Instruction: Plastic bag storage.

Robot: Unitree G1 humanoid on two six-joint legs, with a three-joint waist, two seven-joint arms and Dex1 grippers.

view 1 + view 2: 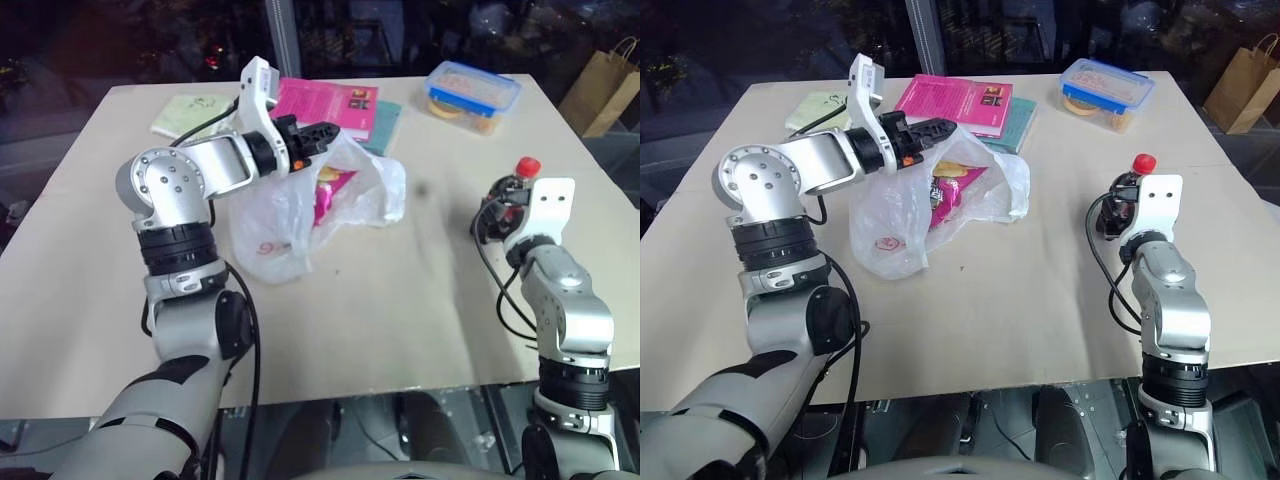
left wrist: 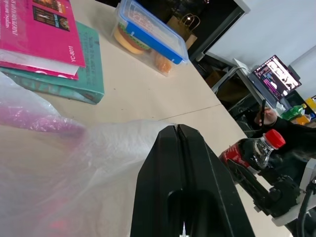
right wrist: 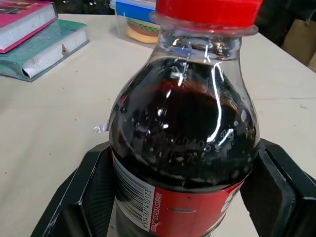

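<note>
Silver arms with black ribbed joints, white wrist brackets (black cables looping), black fingers (image 2: 190, 192)

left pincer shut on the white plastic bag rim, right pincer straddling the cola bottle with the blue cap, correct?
One slip: the cap is red, not blue, as the right wrist view shows. The left pincer is shut on the thin white plastic bag rim, and the right pincer straddles the dark cola bottle.
</note>
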